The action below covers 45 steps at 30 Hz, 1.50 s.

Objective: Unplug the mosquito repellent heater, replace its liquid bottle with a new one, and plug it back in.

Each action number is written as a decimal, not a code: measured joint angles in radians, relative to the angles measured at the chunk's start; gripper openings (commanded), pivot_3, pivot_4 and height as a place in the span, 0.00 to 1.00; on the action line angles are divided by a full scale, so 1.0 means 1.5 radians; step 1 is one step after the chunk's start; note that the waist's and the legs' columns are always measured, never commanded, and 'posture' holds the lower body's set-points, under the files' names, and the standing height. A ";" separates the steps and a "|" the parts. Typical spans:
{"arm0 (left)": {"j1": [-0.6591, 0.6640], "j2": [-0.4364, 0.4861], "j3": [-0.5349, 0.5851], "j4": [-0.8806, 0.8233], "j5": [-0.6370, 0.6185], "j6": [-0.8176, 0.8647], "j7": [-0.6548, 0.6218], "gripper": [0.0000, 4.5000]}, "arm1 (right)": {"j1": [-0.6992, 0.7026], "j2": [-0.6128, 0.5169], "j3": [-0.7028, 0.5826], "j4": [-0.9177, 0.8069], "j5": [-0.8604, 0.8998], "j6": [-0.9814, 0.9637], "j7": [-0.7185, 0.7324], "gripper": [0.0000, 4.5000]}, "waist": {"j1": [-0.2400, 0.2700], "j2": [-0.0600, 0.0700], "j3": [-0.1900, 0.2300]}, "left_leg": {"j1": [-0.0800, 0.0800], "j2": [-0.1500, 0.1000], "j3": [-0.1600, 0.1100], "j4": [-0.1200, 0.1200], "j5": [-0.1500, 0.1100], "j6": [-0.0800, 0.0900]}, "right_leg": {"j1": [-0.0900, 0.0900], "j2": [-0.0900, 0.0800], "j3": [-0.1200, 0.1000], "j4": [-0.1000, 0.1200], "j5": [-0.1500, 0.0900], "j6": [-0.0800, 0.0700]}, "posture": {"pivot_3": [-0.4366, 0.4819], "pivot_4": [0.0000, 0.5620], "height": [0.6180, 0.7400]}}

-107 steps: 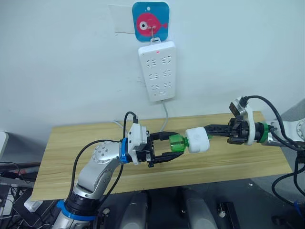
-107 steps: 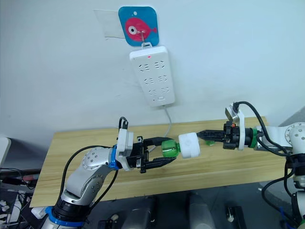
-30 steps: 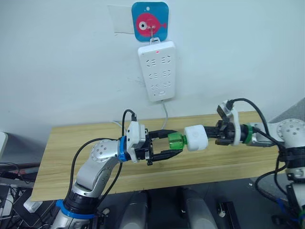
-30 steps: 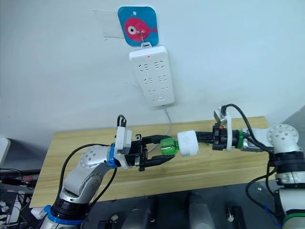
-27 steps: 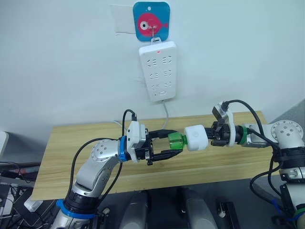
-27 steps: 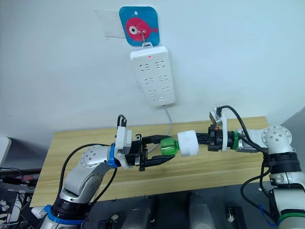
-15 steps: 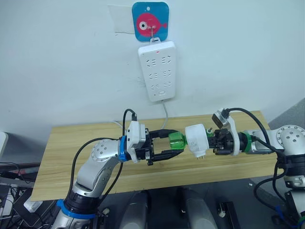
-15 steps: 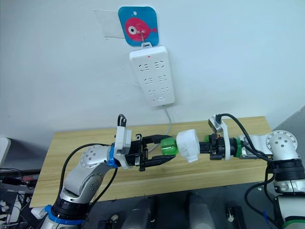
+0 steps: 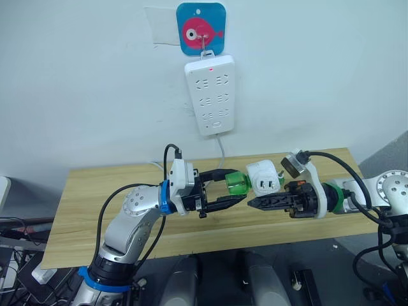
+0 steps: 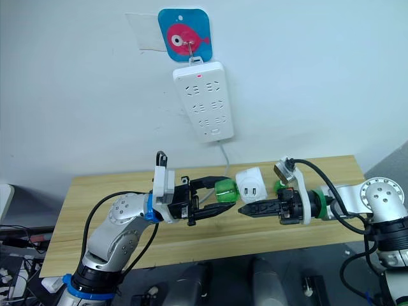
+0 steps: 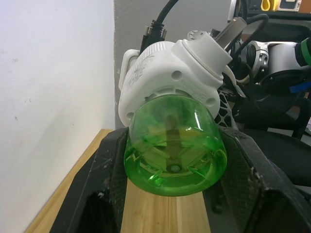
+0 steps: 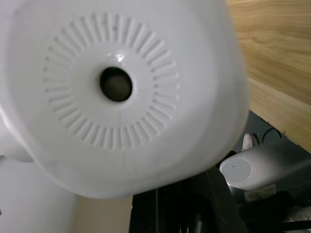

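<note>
Right pincer (image 9: 255, 203) has turned the heater (image 9: 263, 178) prongs-outward, screwing it on; left pincer (image 9: 239, 188) stays clamped on the bottle (image 9: 236, 182)

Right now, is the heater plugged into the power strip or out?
Out. The heater is held over the table, prongs exposed, green bottle attached; the power strip sockets are empty.

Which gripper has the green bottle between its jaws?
The left gripper: its jaws close on the green bottle's sides. The right gripper sits by the white heater at the bottle's other end, not on the bottle.
</note>
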 measured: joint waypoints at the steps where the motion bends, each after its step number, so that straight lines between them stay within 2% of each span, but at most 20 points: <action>1: 0.001 0.000 0.000 0.000 0.000 0.000 -0.001 0.50 | 0.001 -0.005 0.000 -0.003 0.000 -0.001 0.006 0.01 | 0.000 0.000 0.000 | 0.000 0.000 0.000 0.000 0.000 0.000 | 0.000 0.000 0.000 0.000 0.000 0.000 | 0.43 0.45 1.00; 7: 0.003 0.003 -0.003 0.000 0.008 0.000 -0.005 0.50 | -0.003 -0.045 0.002 -0.044 0.001 -0.004 0.064 0.01 | 0.000 0.000 0.000 | 0.000 0.000 0.000 0.000 0.000 0.000 | 0.000 0.000 0.000 0.000 0.000 0.000 | 0.42 0.46 1.00; 11: 0.003 0.004 -0.005 0.006 0.011 0.000 -0.007 0.50 | -0.037 -0.080 0.015 -0.076 0.003 -0.007 0.120 0.01 | 0.000 0.000 0.000 | 0.000 0.000 0.000 0.000 0.000 0.000 | 0.000 0.000 0.000 0.000 0.000 0.000 | 0.41 0.46 1.00; 15: 0.003 0.005 -0.006 0.010 0.015 -0.003 -0.013 0.50 | -0.100 -0.079 0.033 -0.071 0.005 -0.020 0.141 0.01 | -0.002 0.000 0.000 | 0.000 0.000 0.000 0.000 0.000 0.000 | 0.000 0.000 0.000 0.000 0.000 0.000 | 0.41 0.47 1.00; 19: 0.004 0.005 -0.006 0.011 0.021 -0.008 -0.016 0.50 | -0.150 -0.058 0.041 -0.046 0.008 -0.035 0.114 0.01 | 0.000 0.000 0.000 | 0.000 0.000 0.000 0.000 0.000 0.000 | 0.000 0.000 0.000 -0.001 0.000 0.000 | 0.41 0.47 1.00; 26: 0.007 0.011 -0.008 0.014 0.026 -0.005 -0.018 0.50 | -0.180 -0.019 0.050 0.012 0.009 -0.074 -0.014 0.01 | 0.000 0.000 0.000 | -0.001 0.000 0.000 0.000 0.000 0.000 | 0.000 -0.001 0.000 -0.001 0.000 0.000 | 0.41 0.47 1.00; 32: 0.009 0.012 -0.018 0.009 0.016 0.004 -0.022 0.50 | -0.179 0.018 0.049 0.054 -0.064 -0.085 -0.064 0.01 | 0.000 0.000 0.000 | -0.001 0.000 0.000 0.000 0.000 0.000 | -0.001 -0.001 0.000 0.000 0.000 0.000 | 0.41 0.48 1.00; 39: 0.007 0.013 -0.017 0.000 -0.006 0.022 -0.029 0.50 | -0.115 0.030 0.033 0.050 -0.182 -0.058 -0.025 0.01 | 0.000 0.000 0.000 | -0.001 0.000 0.000 0.000 0.000 0.000 | -0.001 -0.001 0.000 0.000 0.000 0.000 | 0.43 0.49 1.00; 45: 0.002 0.012 -0.011 -0.005 -0.013 0.021 -0.016 0.50 | -0.072 0.018 0.009 0.013 -0.198 -0.013 0.012 0.01 | 0.000 0.000 0.000 | 0.000 0.000 0.000 0.000 0.000 0.000 | -0.001 -0.001 0.000 0.000 0.000 0.000 | 0.43 0.49 1.00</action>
